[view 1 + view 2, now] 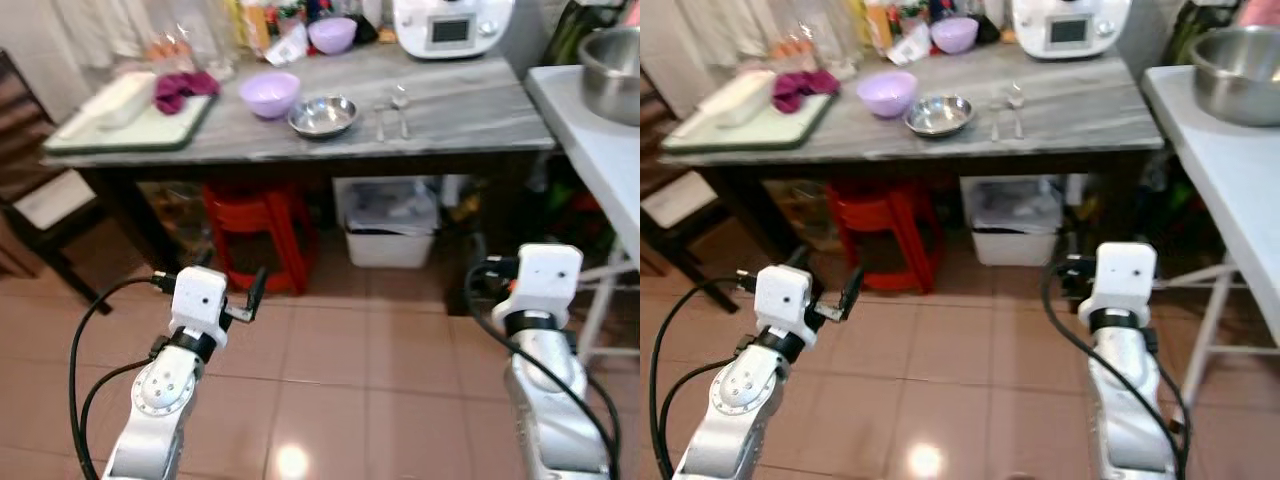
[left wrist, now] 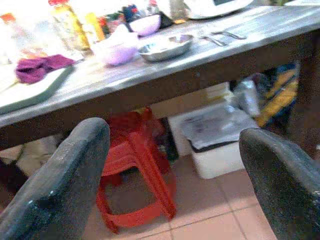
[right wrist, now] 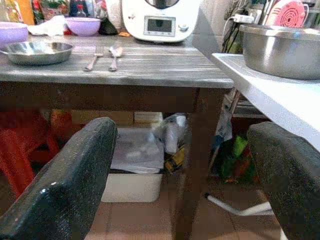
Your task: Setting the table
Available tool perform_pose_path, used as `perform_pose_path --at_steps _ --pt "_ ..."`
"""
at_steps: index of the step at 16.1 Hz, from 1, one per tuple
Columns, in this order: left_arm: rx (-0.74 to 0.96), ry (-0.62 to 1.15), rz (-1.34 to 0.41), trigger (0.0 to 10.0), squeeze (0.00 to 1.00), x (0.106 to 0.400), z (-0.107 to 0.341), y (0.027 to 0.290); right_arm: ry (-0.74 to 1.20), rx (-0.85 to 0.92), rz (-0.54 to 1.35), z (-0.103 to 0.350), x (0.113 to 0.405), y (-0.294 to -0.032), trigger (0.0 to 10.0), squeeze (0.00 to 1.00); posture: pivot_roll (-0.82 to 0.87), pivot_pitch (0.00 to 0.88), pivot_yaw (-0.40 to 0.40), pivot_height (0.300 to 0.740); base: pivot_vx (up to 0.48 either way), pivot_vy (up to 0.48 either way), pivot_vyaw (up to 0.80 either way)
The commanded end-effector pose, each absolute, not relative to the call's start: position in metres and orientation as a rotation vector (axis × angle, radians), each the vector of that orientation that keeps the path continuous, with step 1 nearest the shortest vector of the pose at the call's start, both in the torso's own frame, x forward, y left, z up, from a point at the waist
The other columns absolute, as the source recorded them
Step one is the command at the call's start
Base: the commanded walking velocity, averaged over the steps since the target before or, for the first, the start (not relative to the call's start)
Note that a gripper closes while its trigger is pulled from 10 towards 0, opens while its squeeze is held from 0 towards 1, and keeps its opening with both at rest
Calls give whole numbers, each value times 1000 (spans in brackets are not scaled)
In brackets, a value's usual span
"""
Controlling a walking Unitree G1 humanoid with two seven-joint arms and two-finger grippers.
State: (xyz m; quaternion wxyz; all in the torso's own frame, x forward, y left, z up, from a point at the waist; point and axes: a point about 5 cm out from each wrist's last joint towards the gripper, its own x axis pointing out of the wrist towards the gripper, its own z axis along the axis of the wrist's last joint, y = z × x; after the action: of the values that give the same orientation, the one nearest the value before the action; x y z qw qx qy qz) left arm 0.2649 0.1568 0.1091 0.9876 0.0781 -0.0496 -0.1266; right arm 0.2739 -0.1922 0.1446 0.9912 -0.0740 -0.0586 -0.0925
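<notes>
A grey wooden table (image 1: 470, 110) stands ahead of me. On it are a light purple bowl (image 1: 270, 93), a shallow steel bowl (image 1: 322, 114), and a fork (image 1: 380, 118) lying beside a spoon (image 1: 401, 105). A second purple bowl (image 1: 332, 34) sits at the back. Both arms are held at about table height over the tiled floor, short of the table. My left gripper (image 2: 174, 135) is open, its fingers wide apart with nothing between them. My right gripper (image 3: 182, 130) is open and empty too, facing the table's right end.
A green tray (image 1: 130, 135) with a purple cloth (image 1: 183, 88) lies at the table's left end, a white appliance (image 1: 452, 25) at the back. A red stool (image 1: 255, 235) and white bin (image 1: 390, 225) stand underneath. A white table (image 1: 600, 150) with a big steel bowl (image 1: 610, 70) is on the right, a dark chair (image 1: 30, 190) on the left.
</notes>
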Motion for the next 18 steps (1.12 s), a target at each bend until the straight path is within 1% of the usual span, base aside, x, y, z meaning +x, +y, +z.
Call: perform_pose_path --at_steps 1,5,11,17,18 --pt "152 -99 -244 10000 0 264 110 161 -123 -134 -187 144 276 -190 10000 0 -145 106 119 740 0 -480 0" --pt "147 -99 -251 10000 0 263 108 159 -117 -170 -199 144 278 -193 10000 0 -147 106 110 740 0 -480 0" --pt "130 -99 -267 10000 0 264 107 154 -95 -140 -203 141 279 -196 10000 0 -151 100 105 740 0 -480 0" --pt "121 -105 -279 10000 0 265 108 152 -124 -134 -203 146 280 -195 10000 0 -150 98 105 740 0 -480 0" --pt "119 -106 -280 10000 0 265 109 151 -120 -131 -202 146 280 -194 10000 0 -150 98 105 740 0 -480 -513"
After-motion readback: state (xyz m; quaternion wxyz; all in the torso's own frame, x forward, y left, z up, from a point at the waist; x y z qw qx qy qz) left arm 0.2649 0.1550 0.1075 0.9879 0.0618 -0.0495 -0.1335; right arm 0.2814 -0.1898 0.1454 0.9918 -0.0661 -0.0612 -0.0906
